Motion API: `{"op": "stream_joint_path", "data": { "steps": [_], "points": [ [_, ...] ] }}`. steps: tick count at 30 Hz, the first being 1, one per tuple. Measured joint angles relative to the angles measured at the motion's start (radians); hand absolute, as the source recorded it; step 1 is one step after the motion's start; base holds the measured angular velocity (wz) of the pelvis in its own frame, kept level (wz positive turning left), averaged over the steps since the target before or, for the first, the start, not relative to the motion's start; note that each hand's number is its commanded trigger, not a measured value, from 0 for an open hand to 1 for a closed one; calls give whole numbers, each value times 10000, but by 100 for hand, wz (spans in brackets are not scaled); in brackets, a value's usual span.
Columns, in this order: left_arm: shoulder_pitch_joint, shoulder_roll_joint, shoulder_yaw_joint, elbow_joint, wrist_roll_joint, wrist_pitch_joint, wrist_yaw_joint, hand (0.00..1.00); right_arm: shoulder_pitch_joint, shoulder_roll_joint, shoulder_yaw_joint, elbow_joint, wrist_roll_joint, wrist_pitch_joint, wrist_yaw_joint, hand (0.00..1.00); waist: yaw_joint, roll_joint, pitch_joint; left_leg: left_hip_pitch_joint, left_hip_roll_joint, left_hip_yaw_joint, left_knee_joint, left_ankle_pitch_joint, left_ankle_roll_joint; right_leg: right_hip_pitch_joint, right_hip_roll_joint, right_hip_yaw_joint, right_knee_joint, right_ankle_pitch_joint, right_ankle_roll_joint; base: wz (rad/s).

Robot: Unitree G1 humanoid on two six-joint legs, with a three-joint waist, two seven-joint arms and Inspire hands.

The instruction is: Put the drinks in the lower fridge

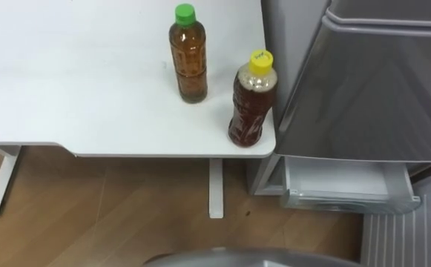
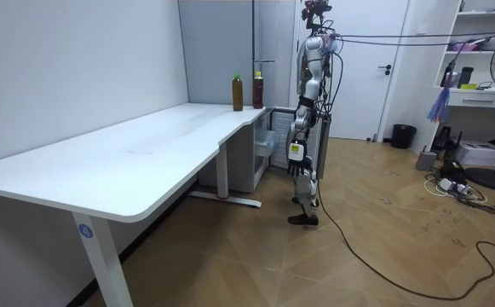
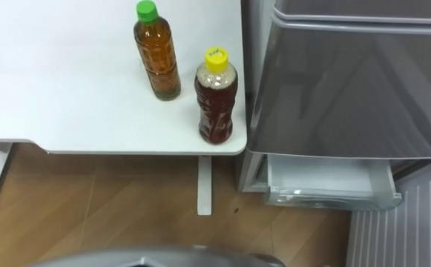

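Two drink bottles stand upright near the right corner of the white table [image 1: 89,89]. One holds amber tea under a green cap [image 1: 188,55]. The other is darker brown with a yellow cap [image 1: 252,100] and stands closest to the table's edge, beside the fridge. The grey fridge [image 1: 371,81] rises just right of the table, and its lower drawer [image 1: 341,185] is pulled out and holds nothing. In the room view I stand upright before the fridge [image 2: 268,51] at the table's far end, my left hand [image 2: 302,107] hanging by my side, away from the bottles [image 2: 247,91].
The table's leg [image 1: 215,189] stands on the wooden floor [image 1: 111,215] just left of the open drawer. In the room view the long white table [image 2: 128,162] runs along the wall, with open floor behind me and a white door [image 2: 375,68] beyond.
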Motion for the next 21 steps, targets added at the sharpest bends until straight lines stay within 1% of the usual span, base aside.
{"op": "stream_joint_path", "data": {
  "steps": [5, 15, 19, 21],
  "points": [
    [80, 0, 30, -9, 4, -130, 18, 0, 3, 26, 2, 36, 3, -2, 4, 0, 7, -37, 3, -4, -6, -50, 58, -1, 1, -1, -13, -55, -9, 0, 0, 2],
    [184, -9, 26, 19, -49, -162, 61, 0, 24, 83, 104, 138, 180, 12, -11, 0, 8, -34, 2, -16, -8, -65, 127, -12, 18, 24, -24, -73, 24, -1, 1, 0],
    [156, -25, 44, 19, -396, -221, 479, 0, -3, 85, 102, 228, 215, 21, -13, 0, 3, -11, -4, -51, -16, -123, 144, -12, 18, 13, -30, -122, 58, -1, 1, 3],
    [48, -34, 299, 17, -642, -351, 832, 0, -23, 85, 88, 230, 357, 8, -45, 0, 3, -2, -8, -147, -31, -275, 178, -11, 19, -12, -35, -214, 66, -5, -1, 11]
  ]
}}
